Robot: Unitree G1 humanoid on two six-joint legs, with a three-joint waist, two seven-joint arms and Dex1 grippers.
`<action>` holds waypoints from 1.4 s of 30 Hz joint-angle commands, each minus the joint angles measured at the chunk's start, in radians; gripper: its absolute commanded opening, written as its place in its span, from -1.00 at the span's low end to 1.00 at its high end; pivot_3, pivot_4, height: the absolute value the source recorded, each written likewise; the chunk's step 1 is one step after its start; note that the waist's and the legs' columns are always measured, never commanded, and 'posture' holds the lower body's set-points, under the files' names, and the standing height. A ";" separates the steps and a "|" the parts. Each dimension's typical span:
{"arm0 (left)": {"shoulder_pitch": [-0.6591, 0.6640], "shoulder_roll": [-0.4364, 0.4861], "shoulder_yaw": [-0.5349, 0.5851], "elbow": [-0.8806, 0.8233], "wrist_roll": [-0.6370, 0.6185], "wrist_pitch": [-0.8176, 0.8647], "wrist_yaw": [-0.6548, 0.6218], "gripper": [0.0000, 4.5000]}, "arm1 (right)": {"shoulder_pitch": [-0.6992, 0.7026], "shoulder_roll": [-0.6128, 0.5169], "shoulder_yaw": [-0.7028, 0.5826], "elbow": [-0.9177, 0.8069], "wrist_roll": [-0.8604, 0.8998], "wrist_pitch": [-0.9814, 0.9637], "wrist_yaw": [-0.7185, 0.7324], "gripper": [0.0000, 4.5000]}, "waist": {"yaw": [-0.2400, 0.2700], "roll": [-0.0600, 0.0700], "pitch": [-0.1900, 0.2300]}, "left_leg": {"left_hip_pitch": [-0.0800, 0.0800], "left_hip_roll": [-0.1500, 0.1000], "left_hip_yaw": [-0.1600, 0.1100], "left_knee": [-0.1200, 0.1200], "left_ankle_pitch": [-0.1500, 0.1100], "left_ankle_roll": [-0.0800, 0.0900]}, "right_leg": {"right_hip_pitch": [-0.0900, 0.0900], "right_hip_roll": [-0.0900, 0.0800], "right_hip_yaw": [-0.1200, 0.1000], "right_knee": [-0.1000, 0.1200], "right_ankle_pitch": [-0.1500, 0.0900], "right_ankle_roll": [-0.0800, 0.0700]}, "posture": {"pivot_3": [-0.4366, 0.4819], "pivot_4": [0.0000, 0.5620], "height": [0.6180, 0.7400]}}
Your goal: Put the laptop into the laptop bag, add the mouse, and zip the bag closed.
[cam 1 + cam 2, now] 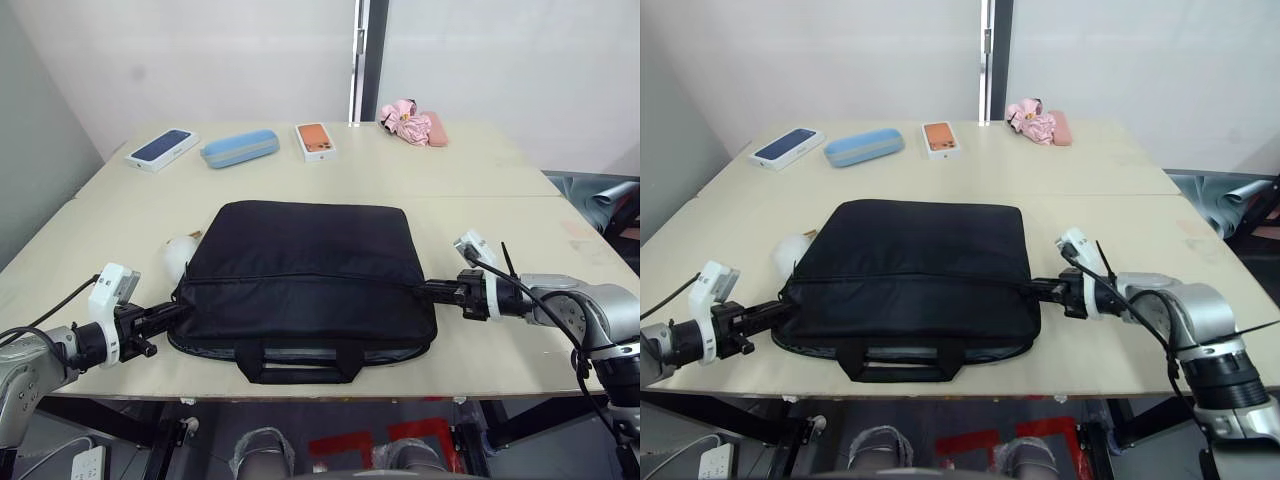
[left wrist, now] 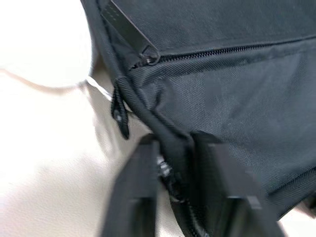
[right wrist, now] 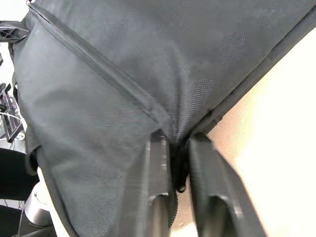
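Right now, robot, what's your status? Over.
Left end effector and right end effector each shut on a side edge of the laptop bag. Bag flat on the table. White rounded object beside its left edge.

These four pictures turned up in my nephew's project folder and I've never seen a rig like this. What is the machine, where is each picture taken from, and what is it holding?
It is a humanoid robot with two arms. The two wide pictures come from a stereo camera on its head, looking down over a table. The two close-ups come from cameras on its wrists.

A black laptop bag lies in the middle. The left gripper pinches the bag's left edge; the right gripper pinches its right edge. A rounded white thing peeks out beside the bag.

At the far side lie two phone boxes, a blue case and a pink bundle.
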 commanded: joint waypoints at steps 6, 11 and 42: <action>-0.097 0.001 -0.047 0.061 0.042 -0.040 0.018 -1.00 | -0.065 0.046 -0.006 0.028 -0.030 -0.033 -0.045 -1.00 | 0.000 0.000 0.000 | 0.001 0.000 -0.001 0.002 0.000 0.000 | -0.001 0.000 0.000 0.004 0.000 0.000 | -0.05 -0.47 1.00; -0.163 -0.016 -0.106 0.092 0.063 -0.047 0.021 -1.00 | -0.093 0.059 0.005 0.068 -0.057 -0.045 -0.046 -1.00 | 0.002 0.000 0.000 | 0.001 0.000 -0.001 0.004 0.000 0.000 | 0.000 0.000 0.000 0.006 0.001 0.000 | -0.05 -0.47 1.00; -0.023 0.296 0.253 0.242 0.051 -0.109 -0.287 1.00 | -0.147 -0.389 -0.076 0.158 -0.178 -0.431 0.421 0.99 | 0.001 0.000 0.002 | -0.001 0.000 0.000 0.005 0.000 0.000 | -0.001 0.000 0.002 0.003 0.000 0.001 | -0.05 -0.47 1.00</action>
